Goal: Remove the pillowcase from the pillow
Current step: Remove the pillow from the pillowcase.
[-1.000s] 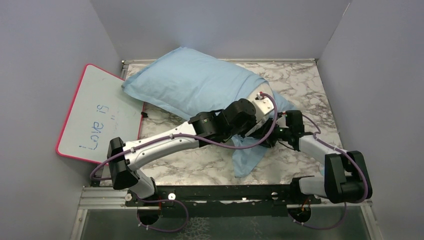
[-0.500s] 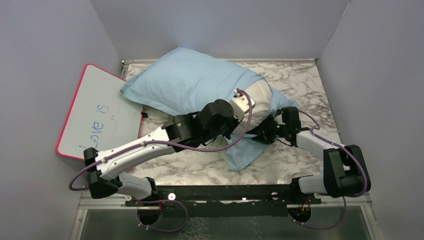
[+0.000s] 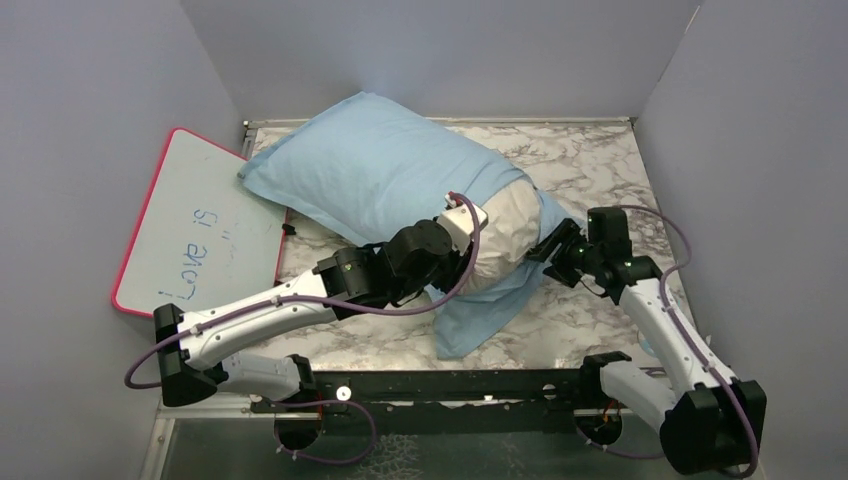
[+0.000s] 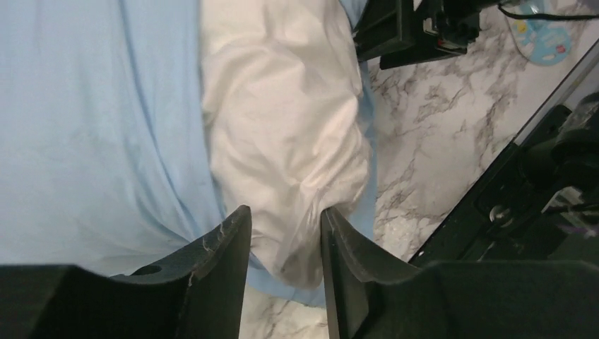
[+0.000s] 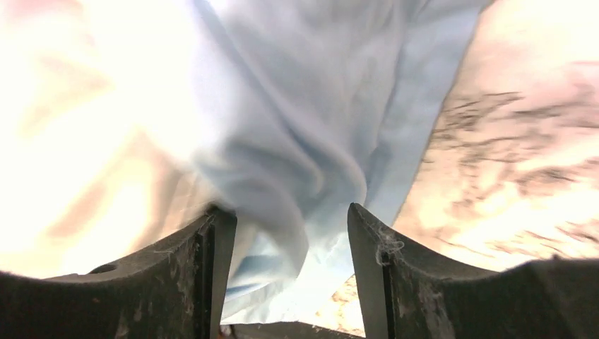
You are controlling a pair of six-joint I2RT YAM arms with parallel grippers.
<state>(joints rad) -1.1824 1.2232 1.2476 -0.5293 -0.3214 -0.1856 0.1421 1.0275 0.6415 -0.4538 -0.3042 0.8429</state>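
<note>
The left gripper's (image 4: 286,215) jaws are being held slightly apart with a wrinkle of the pillow's (image 4: 275,106) off-white fabric between them; whether that fabric is being pinched cannot be told. The right gripper's (image 5: 291,219) jaws are being held spread wide around a hanging fold of the pillowcase (image 3: 370,170), with a gap showing beside one finger.

Only the plain light blue face of the pillowcase is being shown. It is covering the far left part of the pillow, while the creased near right end is being left bare. A loose flap is lying on the table under that end.

"Love is" is being displayed in blue handwriting on a pink-rimmed whiteboard (image 3: 200,235) propped at the left. Everything is being carried by a grey-veined marble table (image 3: 600,160), enclosed by plain grey walls (image 3: 450,50).
</note>
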